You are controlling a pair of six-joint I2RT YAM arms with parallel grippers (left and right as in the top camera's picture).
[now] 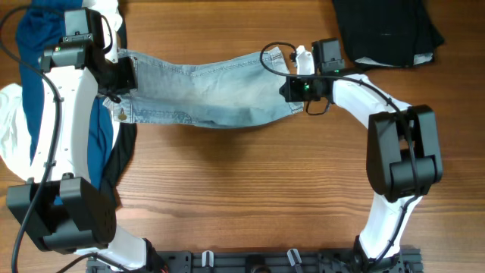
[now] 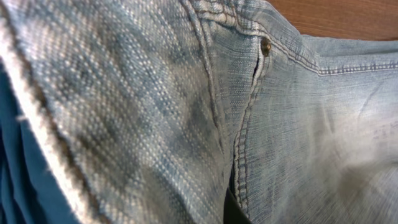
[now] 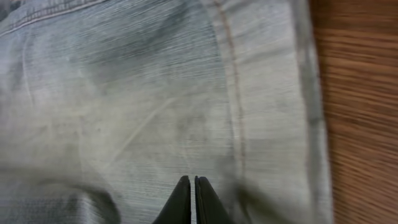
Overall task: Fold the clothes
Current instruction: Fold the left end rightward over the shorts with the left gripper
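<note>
The pale-blue denim shorts (image 1: 204, 91) are stretched across the back of the wooden table between my two grippers. My left gripper (image 1: 125, 76) grips their waistband end at the left. In the left wrist view the denim (image 2: 311, 124) fills the frame, showing a rivet and seams, and only a dark sliver of finger (image 2: 230, 211) shows. My right gripper (image 1: 292, 89) is at the hem end on the right. In the right wrist view its fingers (image 3: 191, 180) are pressed together on the denim (image 3: 124, 93).
A pile lies under and beside the left arm: a blue garment (image 1: 34, 38), a white one (image 1: 11, 129) and a black one (image 1: 121, 152). A black garment (image 1: 386, 26) with a white edge lies at the back right. Bare wood (image 1: 250, 182) lies in front.
</note>
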